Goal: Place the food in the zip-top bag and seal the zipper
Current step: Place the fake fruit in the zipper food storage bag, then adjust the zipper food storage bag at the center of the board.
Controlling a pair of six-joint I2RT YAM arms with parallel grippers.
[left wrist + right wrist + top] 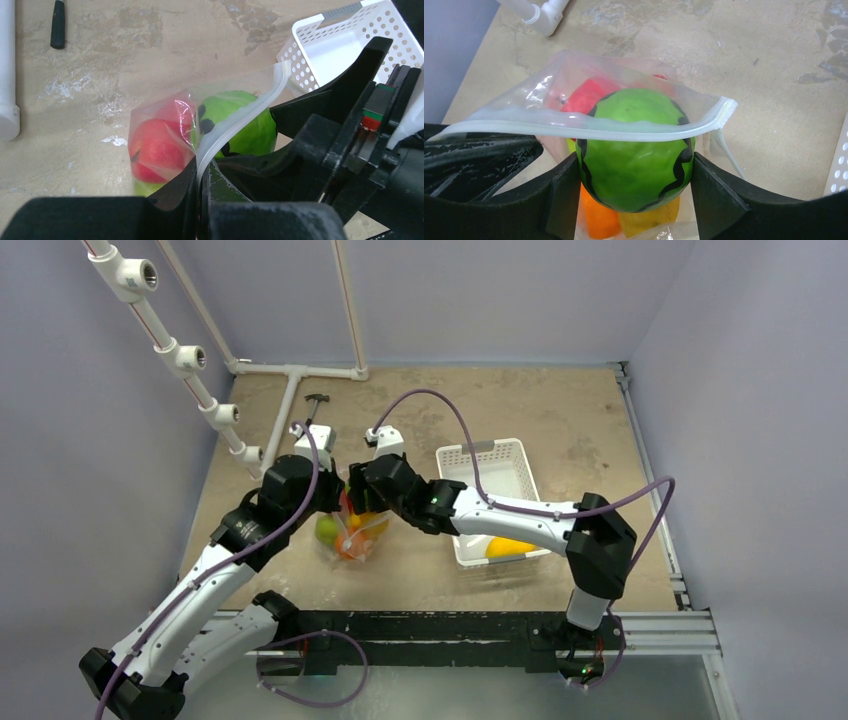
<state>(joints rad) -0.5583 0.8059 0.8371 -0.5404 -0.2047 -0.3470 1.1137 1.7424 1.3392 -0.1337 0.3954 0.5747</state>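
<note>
One melon [639,155], clasped by the right gripper [634,172], should sink deep into the bag [539,95] whose zipper [240,116] the left gripper [200,177] pinches.

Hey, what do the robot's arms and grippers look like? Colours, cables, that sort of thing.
The left arm and right arm have smooth white link shells joined by chunky black joint housings. A purple cable loops along each. The left gripper and right gripper have matte black, wedge-shaped fingers. A small green light shows on the right arm.
</note>
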